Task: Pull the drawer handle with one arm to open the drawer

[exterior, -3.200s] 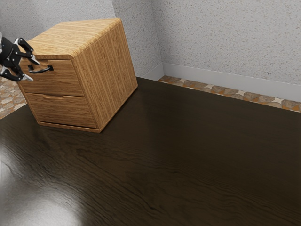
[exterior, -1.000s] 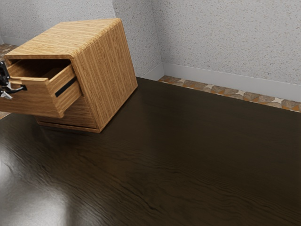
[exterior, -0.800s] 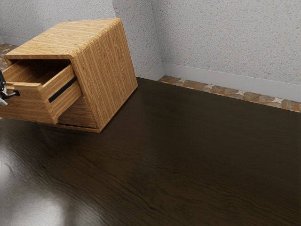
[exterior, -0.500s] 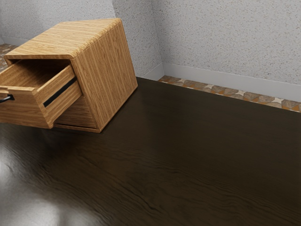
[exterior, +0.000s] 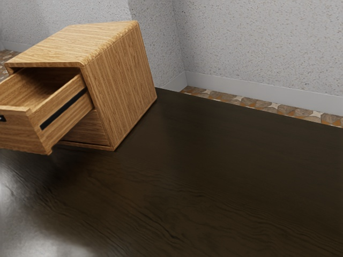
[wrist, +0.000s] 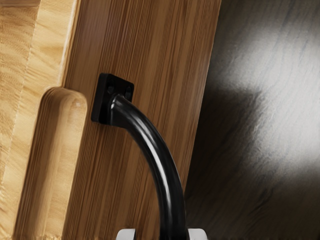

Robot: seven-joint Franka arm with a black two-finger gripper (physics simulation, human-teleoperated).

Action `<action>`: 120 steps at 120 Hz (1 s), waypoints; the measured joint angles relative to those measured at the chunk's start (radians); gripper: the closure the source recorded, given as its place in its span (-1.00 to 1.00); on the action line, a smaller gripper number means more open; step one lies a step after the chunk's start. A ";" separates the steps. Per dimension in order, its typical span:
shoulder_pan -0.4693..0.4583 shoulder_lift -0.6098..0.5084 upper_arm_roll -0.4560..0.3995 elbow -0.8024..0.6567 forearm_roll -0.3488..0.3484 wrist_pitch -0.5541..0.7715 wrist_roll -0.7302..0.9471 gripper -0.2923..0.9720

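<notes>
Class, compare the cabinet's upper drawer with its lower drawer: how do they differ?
The upper drawer is pulled far out, its inside showing; the lower drawer sits shut in the cabinet. The upper drawer shows a black side slot; the lower drawer shows just part of its front. Both are the same striped light wood.

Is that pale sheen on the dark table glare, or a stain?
Exterior view: glare, a soft pool on the glossy table at the view's lower left. Wrist view: another bright patch on the table, and a white streak along the black handle.
</notes>
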State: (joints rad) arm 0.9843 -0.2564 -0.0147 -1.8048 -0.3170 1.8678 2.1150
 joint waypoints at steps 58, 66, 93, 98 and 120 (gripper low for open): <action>-0.018 -0.032 0.051 -0.013 0.002 -0.018 0.020 0.26; -0.018 -0.073 0.091 -0.002 0.003 -0.038 0.022 0.22; -0.149 -0.118 -0.072 0.375 0.095 -0.293 -0.078 0.09; -0.330 -0.090 -0.078 0.429 0.153 -0.354 -0.158 -0.02; -0.722 0.012 0.087 0.476 0.240 -0.512 -0.593 -0.33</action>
State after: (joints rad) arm 0.2621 -0.2444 0.0722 -1.3293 -0.0765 1.3561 1.5222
